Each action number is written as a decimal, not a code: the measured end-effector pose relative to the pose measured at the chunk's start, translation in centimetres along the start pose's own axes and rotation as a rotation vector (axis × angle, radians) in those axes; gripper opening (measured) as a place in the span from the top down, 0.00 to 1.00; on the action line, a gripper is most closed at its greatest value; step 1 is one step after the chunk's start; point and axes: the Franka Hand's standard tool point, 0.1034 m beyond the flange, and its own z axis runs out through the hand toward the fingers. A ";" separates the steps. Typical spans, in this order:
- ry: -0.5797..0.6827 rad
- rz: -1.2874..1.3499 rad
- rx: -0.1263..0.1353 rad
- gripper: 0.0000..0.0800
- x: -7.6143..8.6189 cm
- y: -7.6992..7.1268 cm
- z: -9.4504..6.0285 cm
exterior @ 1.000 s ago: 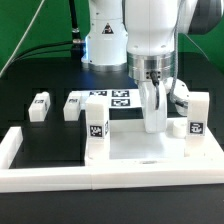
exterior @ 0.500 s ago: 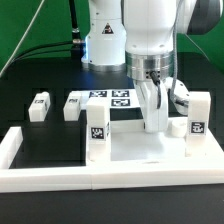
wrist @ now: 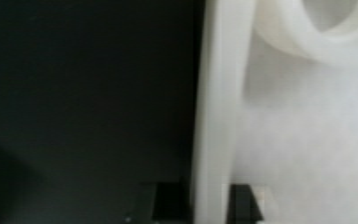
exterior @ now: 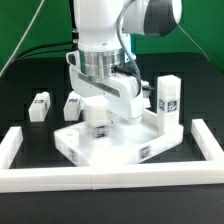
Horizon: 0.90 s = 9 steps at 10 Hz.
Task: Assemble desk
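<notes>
The white desk tabletop (exterior: 122,150) lies turned at an angle inside the border frame. Two tagged white legs stand upright in its corners, one (exterior: 168,98) at the exterior view's right and one (exterior: 97,120) right beside the hand. My gripper (exterior: 105,110) reaches down over the tabletop's far side. In the wrist view my gripper (wrist: 208,200) is shut on the tabletop's raised rim (wrist: 220,110), a dark finger (wrist: 167,203) on each side. A round socket (wrist: 327,30) shows on the tray side of the rim.
Two loose tagged legs (exterior: 40,105) (exterior: 72,105) lie on the black table at the exterior view's left. The long white border frame (exterior: 100,178) runs along the front and up both sides. The arm hides the table's back.
The arm has swung to the exterior view's left and turned, dragging the tabletop round with it. The right standing leg shifted left with it. The marker board is now hidden behind the arm.
</notes>
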 end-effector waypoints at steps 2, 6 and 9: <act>0.000 -0.114 0.001 0.92 0.1 0.0 -0.1; -0.024 -0.482 0.000 0.92 1.1 -2.4 -0.7; 0.013 -0.697 -0.028 0.92 0.7 -4.7 -0.8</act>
